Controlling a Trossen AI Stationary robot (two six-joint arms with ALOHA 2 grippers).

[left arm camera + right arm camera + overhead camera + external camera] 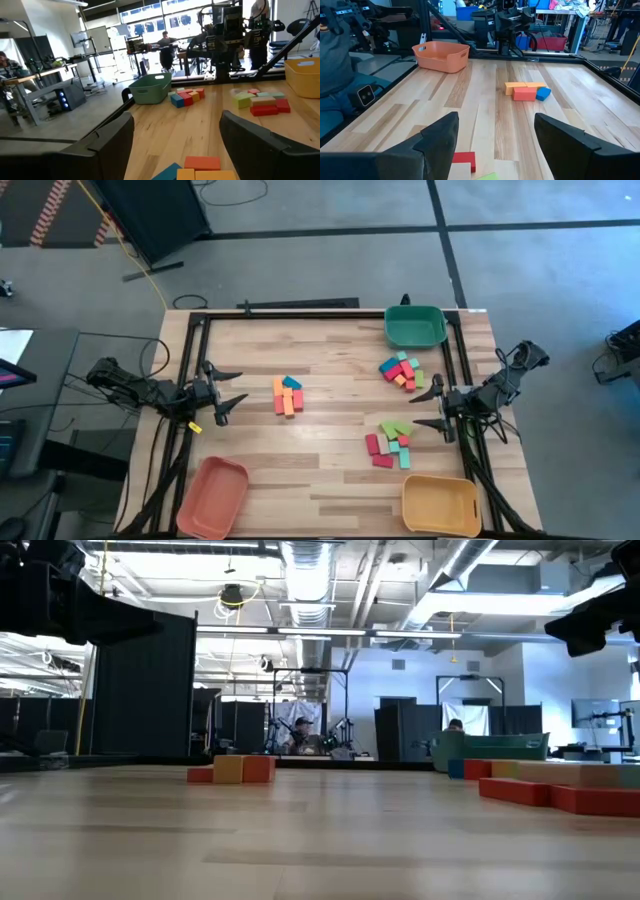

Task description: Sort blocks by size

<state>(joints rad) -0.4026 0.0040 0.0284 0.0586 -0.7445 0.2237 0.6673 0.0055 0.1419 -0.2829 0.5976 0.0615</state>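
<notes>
On the pale, plank-grained wooden desk [330,450] the blocks lie in three loose clusters of smooth, solid-colour cubes and short bars. A small group [288,396] of orange, red and blue pieces sits left of centre, its bars lying mostly front to back. A second cluster [402,370] lies just below the green tray [415,326]; a third [390,443] sits lower on the right side, its bars pointing several ways. Rounded plastic trays stand at the edges (salmon [213,497] near left, yellow [440,504] near right). Both arms wait at the sides: left pincer [222,394] and right pincer [434,410] are spread apart, grasping nothing, with clear wood before them.
</notes>
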